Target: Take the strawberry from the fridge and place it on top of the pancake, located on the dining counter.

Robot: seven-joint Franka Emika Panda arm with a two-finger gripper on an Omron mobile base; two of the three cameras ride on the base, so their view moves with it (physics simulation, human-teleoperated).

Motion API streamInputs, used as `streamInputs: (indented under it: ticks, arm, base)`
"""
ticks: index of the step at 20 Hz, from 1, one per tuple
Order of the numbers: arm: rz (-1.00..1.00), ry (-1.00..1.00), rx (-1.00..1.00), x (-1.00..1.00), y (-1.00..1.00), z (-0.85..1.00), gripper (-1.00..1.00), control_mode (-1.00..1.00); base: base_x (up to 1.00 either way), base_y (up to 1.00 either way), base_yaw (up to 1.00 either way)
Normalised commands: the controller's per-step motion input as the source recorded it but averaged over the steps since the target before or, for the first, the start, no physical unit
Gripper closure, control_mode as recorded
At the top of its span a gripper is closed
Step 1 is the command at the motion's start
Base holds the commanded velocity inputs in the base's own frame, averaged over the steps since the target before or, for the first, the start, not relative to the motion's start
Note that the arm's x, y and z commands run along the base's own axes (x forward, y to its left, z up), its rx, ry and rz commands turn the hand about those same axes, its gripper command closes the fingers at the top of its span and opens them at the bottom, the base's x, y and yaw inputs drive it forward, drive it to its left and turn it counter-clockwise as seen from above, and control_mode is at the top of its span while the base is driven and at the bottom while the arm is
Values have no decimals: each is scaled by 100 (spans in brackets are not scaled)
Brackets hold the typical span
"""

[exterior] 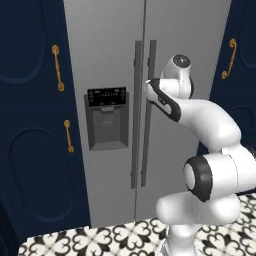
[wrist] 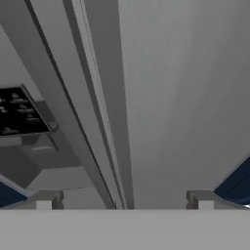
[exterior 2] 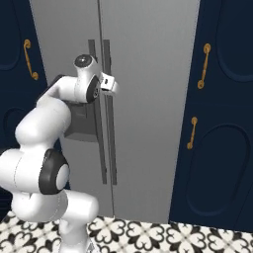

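Two closed doors make up the grey fridge [exterior: 120,45], each with one long dark handle [exterior: 136,115] beside the middle seam, so two handles stand side by side. One black-panelled dispenser [exterior: 107,119] sits in the left door. The gripper [wrist: 124,200] faces the fridge front near the handles, its jaws spread wide and holding nothing. Navy cabinets [exterior 2: 225,123] flank the fridge, with two brass pulls [exterior 2: 203,65] on each side. Patterned floor tiles [exterior: 100,239] lie below.
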Motion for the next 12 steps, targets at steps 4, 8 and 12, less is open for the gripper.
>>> streamInputs:
  ticks: [4, 8, 12]
  arm:
    - [6, -19, 1, 57, 0, 0, -100, -100]
    - [10, -24, 0, 47, 0, 0, -100, -100]
    - [7, -3, 0, 59, -3, 4, -100, -100]
  base:
    - [0, 0, 0]
    - [0, 0, 0]
    - [0, 0, 0]
